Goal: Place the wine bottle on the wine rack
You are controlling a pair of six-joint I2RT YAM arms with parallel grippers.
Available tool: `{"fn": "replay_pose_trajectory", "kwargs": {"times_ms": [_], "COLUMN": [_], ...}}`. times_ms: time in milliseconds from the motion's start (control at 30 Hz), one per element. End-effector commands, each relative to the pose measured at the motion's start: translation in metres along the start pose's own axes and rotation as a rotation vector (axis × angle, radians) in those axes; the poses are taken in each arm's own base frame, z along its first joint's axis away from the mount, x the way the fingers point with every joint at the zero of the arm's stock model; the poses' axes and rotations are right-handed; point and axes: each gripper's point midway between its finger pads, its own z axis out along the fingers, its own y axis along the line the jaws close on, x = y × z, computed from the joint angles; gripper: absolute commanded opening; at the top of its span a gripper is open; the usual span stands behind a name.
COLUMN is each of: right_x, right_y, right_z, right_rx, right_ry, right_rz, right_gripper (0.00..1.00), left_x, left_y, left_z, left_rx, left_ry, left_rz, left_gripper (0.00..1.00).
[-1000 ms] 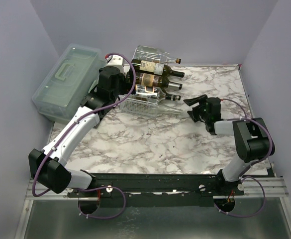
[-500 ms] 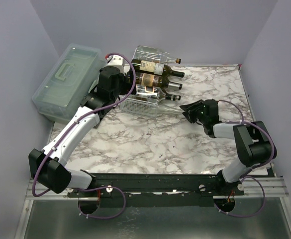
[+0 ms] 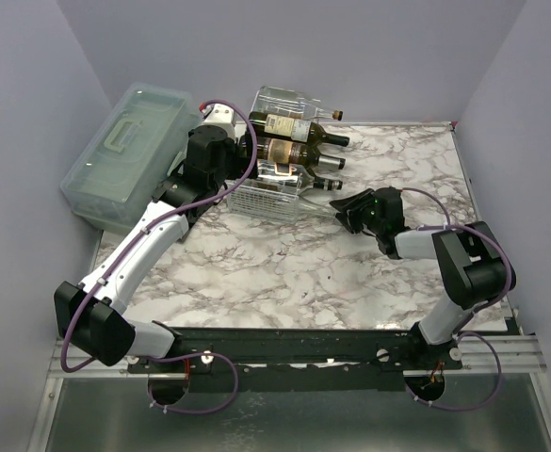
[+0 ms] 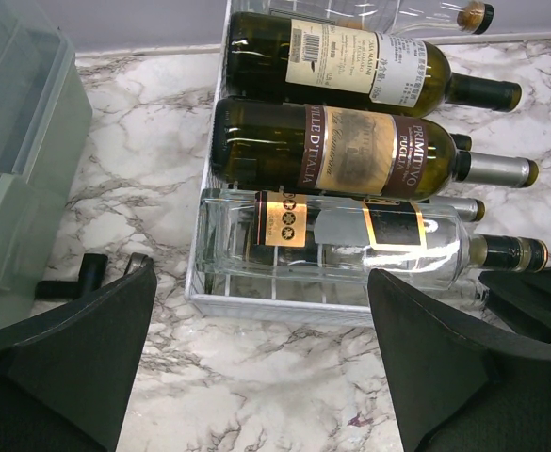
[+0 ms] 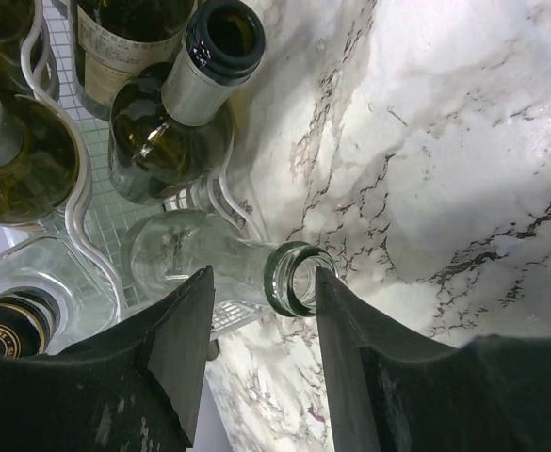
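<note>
The wine rack (image 3: 273, 200) of clear plastic and white grid stands at the back middle and holds several bottles lying on their sides. A clear empty wine bottle (image 5: 186, 250) lies low at the rack's front, its open mouth (image 5: 299, 278) sticking out to the right over the table. My right gripper (image 3: 348, 209) is partly closed, with its fingers on either side of that mouth (image 5: 264, 282). The right finger (image 5: 369, 339) touches the rim. My left gripper (image 3: 240, 151) is open and empty (image 4: 261, 358) at the rack's left end (image 4: 284, 306).
A translucent pale-green lidded box (image 3: 124, 151) stands left of the rack, close to my left arm. On the rack lie a green bottle with a white label (image 4: 350, 66), a dark bottle with a brown label (image 4: 350, 151) and a clear bottle with a gold label (image 4: 350, 240).
My right gripper has moved left towards the rack, and its fingers now stand around the clear bottle's mouth. The left arm has not moved.
</note>
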Motion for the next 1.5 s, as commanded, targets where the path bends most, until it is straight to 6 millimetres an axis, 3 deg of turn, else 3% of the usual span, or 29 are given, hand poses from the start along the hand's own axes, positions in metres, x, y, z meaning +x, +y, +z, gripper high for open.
{"fn": "replay_pose_trajectory", "kwargs": {"times_ms": [0,167,367,600,767,1033,1133,1267,1467], "right_x": [-0.004,-0.013,-0.037,-0.060,-0.081,-0.121,-0.130,-0.133,-0.135], "right_y": [0.006,-0.002,0.000,0.011,0.045,0.132,0.161,0.200,0.236], "right_z": [0.003,-0.006,-0.025,-0.063,-0.114,-0.220,-0.259,-0.301,-0.343], "right_rx": [0.000,0.060,0.148,0.225,0.236,0.187,0.151,0.060,-0.029], "right_ry": [-0.025,-0.074,-0.175,-0.261,-0.348,-0.584,-0.664,-0.726,-0.797], "right_rz": [-0.024,-0.079,-0.195,-0.357,-0.536,-0.718,-0.738,-0.776,-0.780], "right_gripper": [0.50,0.55,0.73,0.85,0.89,0.91,1.00,1.00,1.00], "left_x": [-0.014,-0.016,-0.019,-0.024,-0.031,-0.056,-0.073,-0.104,-0.142], "left_y": [0.001,0.001,0.002,0.002,-0.002,-0.007,-0.005,-0.003,0.002], "left_z": [-0.010,-0.012,-0.015,-0.021,-0.031,-0.057,-0.072,-0.098,-0.145], "left_rx": [0.010,0.008,0.006,0.009,0.028,0.065,0.065,0.074,0.094], "left_ry": [-0.034,-0.042,-0.051,-0.066,-0.091,-0.162,-0.210,-0.286,-0.406], "left_rz": [-0.017,-0.015,-0.016,-0.019,-0.026,-0.050,-0.060,-0.079,-0.135], "left_gripper": [0.96,0.96,0.96,0.96,0.97,0.99,0.99,0.99,0.99]}}
